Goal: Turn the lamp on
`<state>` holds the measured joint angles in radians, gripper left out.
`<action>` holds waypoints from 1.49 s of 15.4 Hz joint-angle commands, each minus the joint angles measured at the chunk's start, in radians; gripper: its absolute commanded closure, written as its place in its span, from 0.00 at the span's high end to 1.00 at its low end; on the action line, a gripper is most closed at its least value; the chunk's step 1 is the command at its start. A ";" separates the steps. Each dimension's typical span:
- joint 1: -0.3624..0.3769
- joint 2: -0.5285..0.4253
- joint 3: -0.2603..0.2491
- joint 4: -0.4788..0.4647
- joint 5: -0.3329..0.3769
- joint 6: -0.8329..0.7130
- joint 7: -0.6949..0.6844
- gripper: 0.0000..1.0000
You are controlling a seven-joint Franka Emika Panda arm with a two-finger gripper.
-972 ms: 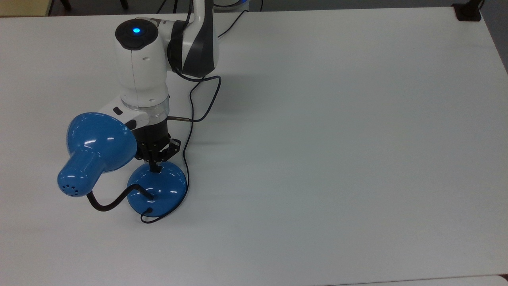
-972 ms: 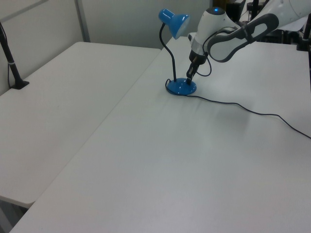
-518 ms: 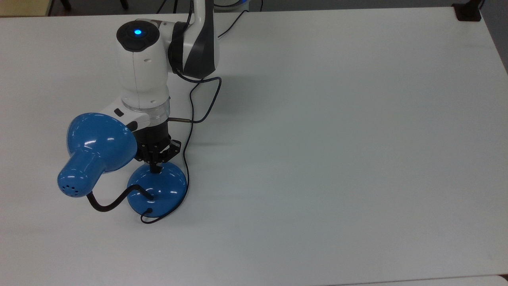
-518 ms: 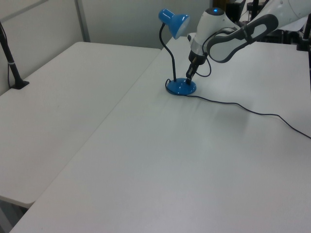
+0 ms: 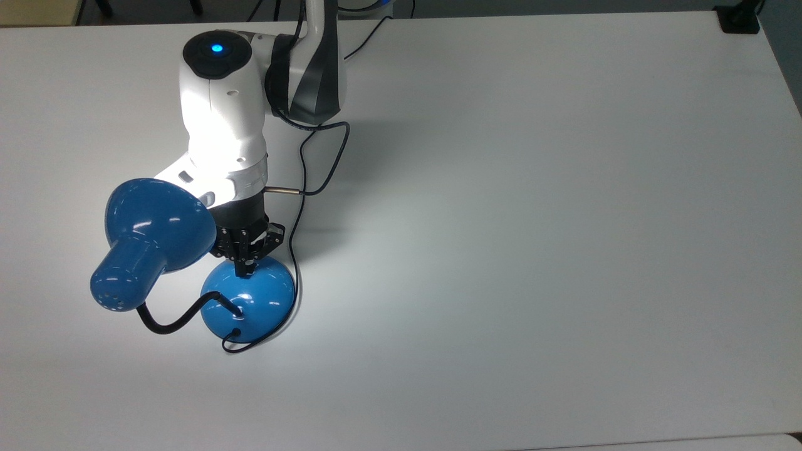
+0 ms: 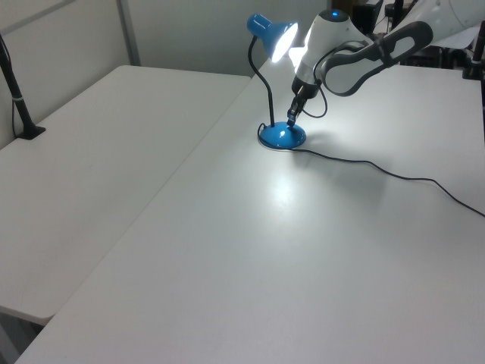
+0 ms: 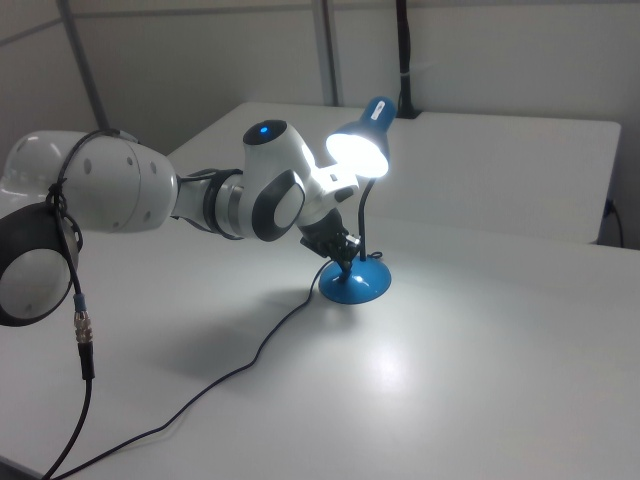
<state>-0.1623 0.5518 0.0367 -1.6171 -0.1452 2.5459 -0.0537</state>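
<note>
The lamp stands on the white table, and its blue bell shade (image 5: 156,219) glows, lit from inside (image 7: 358,150). A black bendy neck (image 5: 169,322) arcs down to the round domed blue base (image 5: 254,304). My gripper (image 5: 243,268) is shut, its fingers pressed together into one tip. That tip points down onto the top of the base, at the edge nearer the arm. In the left view the gripper (image 6: 290,120) meets the base (image 6: 283,136) under the shade (image 6: 274,34). In the right view the gripper (image 7: 343,252) sits just above the base (image 7: 355,283).
The lamp's thin black cord (image 5: 294,250) runs from the base past my wrist and trails across the table (image 6: 379,168). A second white table (image 6: 91,152) adjoins on the left view's left, with a black clamp post (image 6: 19,106). Another clamp (image 5: 739,19) sits at the top view's far right corner.
The lamp has come on: the shade now glows and a bright pool of light lies on the table and my wrist. My gripper tip stays at the base.
</note>
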 commanded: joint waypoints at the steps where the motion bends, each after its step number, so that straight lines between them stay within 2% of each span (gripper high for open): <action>1: -0.014 -0.056 0.025 -0.021 -0.017 -0.007 -0.002 0.00; 3: -0.014 -0.090 0.048 -0.038 -0.019 -0.068 -0.002 0.00; 6: -0.003 -0.148 0.080 -0.038 -0.019 -0.256 -0.002 0.00; 12: 0.001 -0.283 0.180 -0.038 -0.019 -0.588 0.008 0.00; 15: 0.041 -0.367 0.183 -0.037 -0.010 -0.708 0.011 0.00; 18: 0.047 -0.436 0.183 -0.037 0.007 -0.792 0.015 0.00; 19: 0.065 -0.456 0.172 -0.035 0.022 -0.815 0.031 0.07; 20: 0.091 -0.467 0.149 -0.033 0.030 -0.837 0.058 0.21; 22: 0.163 -0.493 0.070 -0.033 0.032 -0.861 0.083 0.37; 23: 0.203 -0.498 0.028 -0.033 0.033 -0.875 0.083 0.62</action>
<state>-0.0746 0.1041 0.1858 -1.6132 -0.1329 1.7043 -0.0026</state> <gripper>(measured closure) 0.899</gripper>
